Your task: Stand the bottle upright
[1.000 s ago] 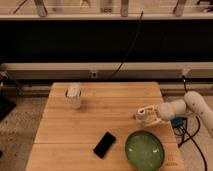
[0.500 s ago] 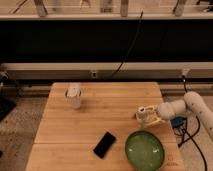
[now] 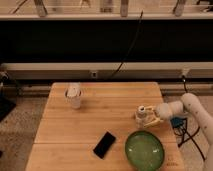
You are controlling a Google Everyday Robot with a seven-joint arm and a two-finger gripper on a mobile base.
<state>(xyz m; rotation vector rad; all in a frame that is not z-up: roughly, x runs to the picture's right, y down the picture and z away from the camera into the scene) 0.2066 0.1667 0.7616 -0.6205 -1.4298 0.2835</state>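
Note:
The bottle (image 3: 141, 115) is small and pale with a white cap on top. It looks about upright on the right part of the wooden table (image 3: 95, 125), just behind the green bowl (image 3: 144, 149). My gripper (image 3: 150, 119) reaches in from the right on a white arm (image 3: 187, 107) and sits right against the bottle's right side, above the table top. The contact between gripper and bottle is hidden.
A white cup-like container (image 3: 74, 95) stands at the table's back left. A black phone (image 3: 104, 144) lies flat near the front middle. A black cable (image 3: 127, 50) hangs behind the table. The table's right edge is close to the arm.
The gripper and the bottle have barely moved. Nothing else moved.

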